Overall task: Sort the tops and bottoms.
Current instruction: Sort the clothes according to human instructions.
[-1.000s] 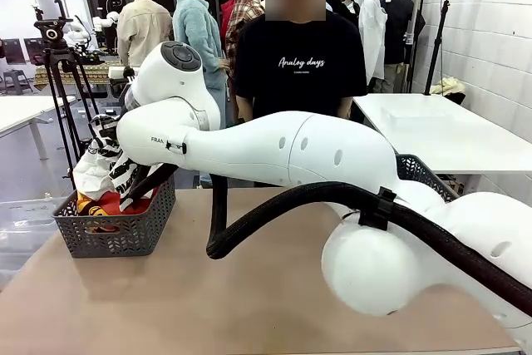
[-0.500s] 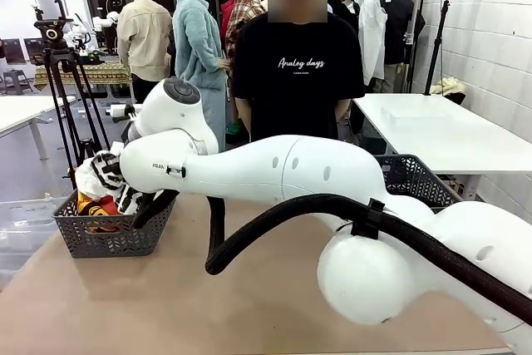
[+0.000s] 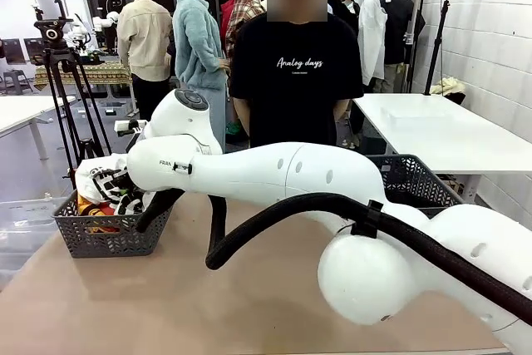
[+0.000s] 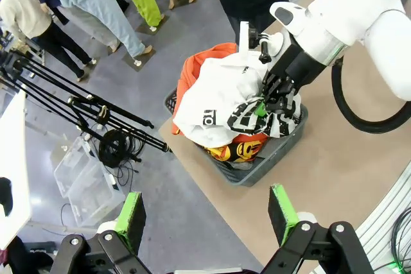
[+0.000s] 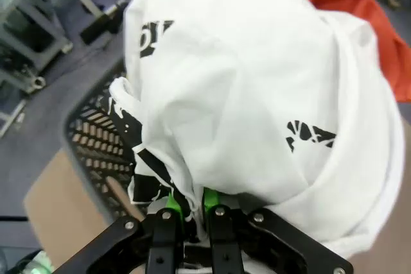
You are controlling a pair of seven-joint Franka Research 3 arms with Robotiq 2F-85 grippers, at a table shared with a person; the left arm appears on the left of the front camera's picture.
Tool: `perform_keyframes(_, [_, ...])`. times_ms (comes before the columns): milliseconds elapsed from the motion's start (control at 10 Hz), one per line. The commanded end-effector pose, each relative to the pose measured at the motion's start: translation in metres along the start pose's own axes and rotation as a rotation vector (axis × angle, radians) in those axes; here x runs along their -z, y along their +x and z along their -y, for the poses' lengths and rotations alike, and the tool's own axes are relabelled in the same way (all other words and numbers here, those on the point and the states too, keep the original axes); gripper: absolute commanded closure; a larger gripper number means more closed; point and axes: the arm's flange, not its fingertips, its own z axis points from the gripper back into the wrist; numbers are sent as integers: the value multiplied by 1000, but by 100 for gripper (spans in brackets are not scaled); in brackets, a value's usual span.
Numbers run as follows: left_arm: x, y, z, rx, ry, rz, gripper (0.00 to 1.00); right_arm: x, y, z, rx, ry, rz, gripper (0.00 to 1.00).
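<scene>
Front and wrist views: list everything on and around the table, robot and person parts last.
White top with black print: one, white, heaped in the left basket, pinched by the right gripper.
Orange top: one, orange, in the same basket under the white one.
Left basket: one, dark grey mesh, table's left edge.
Right basket: one, dark mesh, table's right side.
Table: one, brown.
Tripod: one, black, behind the left basket.
Person: one, black T-shirt, far side.
Right gripper: shut on the white top.
Left gripper: open, above the floor.
</scene>
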Motion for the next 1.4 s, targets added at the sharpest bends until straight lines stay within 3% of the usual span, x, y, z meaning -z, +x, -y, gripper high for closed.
perform_keyframes(0, [-1, 1, -1, -2, 3, 0, 0, 82, 129, -5, -54, 65, -32, 82])
perform_keyframes(400, [-1, 1, -1, -2, 3, 0, 0, 54, 133, -28, -97, 0, -6, 5])
perform_keyframes(500, [-1, 1, -1, -2, 3, 0, 0, 48, 134, -34, -104, -25, -2, 0])
perform_keyframes(1300, [-1, 1, -1, -2, 3, 0, 0, 32, 143, -61, -133, -147, -14, 0])
